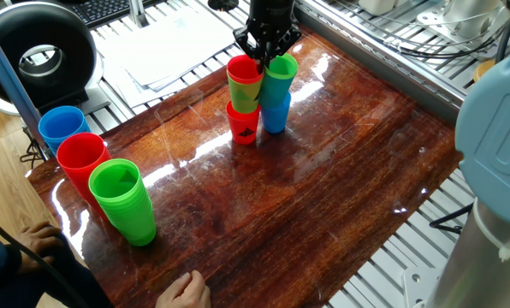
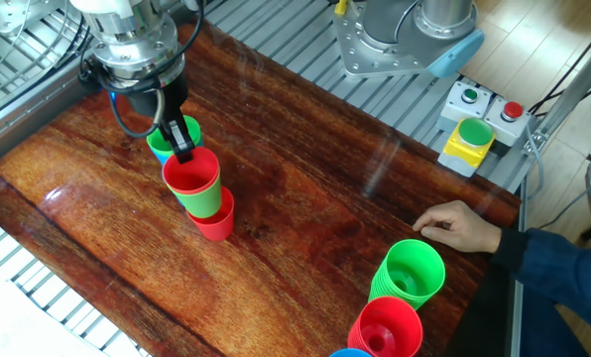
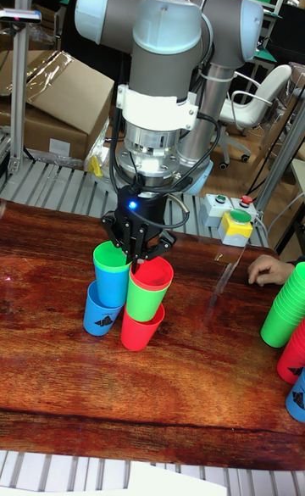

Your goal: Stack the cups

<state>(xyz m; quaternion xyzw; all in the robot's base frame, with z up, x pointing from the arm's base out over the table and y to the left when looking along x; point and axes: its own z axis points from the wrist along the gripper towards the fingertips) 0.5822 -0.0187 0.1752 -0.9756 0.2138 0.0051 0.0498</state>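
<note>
The rim of a small tapered red plastic cup [image 2: 193, 173] atop a red-and-green stack is clamped by the black two-finger gripper [image 2: 181, 145], beside a green-over-blue cup stack [image 3: 106, 288] on the glossy wooden table [image 1: 323, 188].

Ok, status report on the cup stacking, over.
Gripper jaws down between the two cup stacks, grip unclear. Red stack three high, green cup on blue. A person's hand on the table edge.

No readable text anywhere, tbh. The cups [image 3: 137, 331] just have small black marks, too tiny to make out.
</note>
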